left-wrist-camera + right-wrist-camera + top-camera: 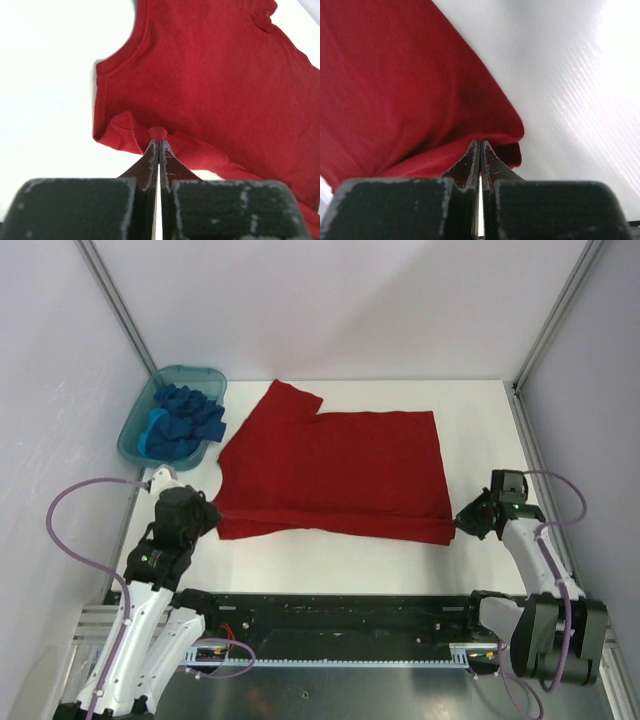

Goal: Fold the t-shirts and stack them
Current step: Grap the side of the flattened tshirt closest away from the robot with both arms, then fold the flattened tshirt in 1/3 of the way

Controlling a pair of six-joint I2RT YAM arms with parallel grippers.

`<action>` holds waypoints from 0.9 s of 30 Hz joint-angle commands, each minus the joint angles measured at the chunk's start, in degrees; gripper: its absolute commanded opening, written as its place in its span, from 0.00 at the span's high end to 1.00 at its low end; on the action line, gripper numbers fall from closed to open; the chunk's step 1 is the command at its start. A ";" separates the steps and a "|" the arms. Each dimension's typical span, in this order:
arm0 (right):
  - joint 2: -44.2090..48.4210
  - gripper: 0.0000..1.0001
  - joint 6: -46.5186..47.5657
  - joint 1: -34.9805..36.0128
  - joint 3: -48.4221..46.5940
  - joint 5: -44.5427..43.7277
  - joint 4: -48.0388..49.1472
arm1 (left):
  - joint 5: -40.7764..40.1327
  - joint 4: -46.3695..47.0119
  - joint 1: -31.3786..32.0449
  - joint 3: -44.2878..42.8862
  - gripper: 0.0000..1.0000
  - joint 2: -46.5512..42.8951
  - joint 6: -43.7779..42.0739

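Pinching the near edge of the red t-shirt (335, 472), both pairs of jaws are clamped on cloth: the left jaws at its near-left corner, the right jaws at its near-right corner. The shirt lies spread on the white bench (470, 410). Beyond, at far left, blue t-shirts (188, 415) sit bunched in a teal tub (133, 428).

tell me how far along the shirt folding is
Early. Done: the red t-shirt lies spread on the table. In hand: the left gripper and right gripper are each shut on a near corner of it. Left: folding it, then the blue t-shirts bunched in the teal tub; no stack exists yet.
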State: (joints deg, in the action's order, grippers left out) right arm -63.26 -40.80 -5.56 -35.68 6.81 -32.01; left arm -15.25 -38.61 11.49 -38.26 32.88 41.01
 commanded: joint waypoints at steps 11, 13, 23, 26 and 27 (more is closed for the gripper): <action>13.31 1.00 2.27 -11.21 -4.79 6.10 -14.75 | 0.61 -11.25 -0.30 -4.40 1.00 -9.98 5.45; 13.00 1.00 2.49 -11.22 -4.89 5.34 -15.63 | 2.14 -12.75 -0.25 -4.11 1.00 -11.42 7.10; 11.15 1.00 2.66 -5.10 -2.66 0.44 -8.95 | 2.36 -14.23 -0.27 2.09 1.00 -12.87 14.07; 7.38 1.00 1.93 0.36 -2.60 -3.93 -2.96 | -3.03 -10.51 -0.32 -1.10 1.00 -6.52 11.24; 5.61 1.00 1.81 1.73 -2.79 -5.19 -0.50 | -4.57 -8.63 -0.32 -2.42 1.00 -3.88 9.94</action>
State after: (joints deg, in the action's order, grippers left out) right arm -53.39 -38.81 -8.64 -38.28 7.73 -42.22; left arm -13.19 -53.49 11.49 -36.21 21.74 52.95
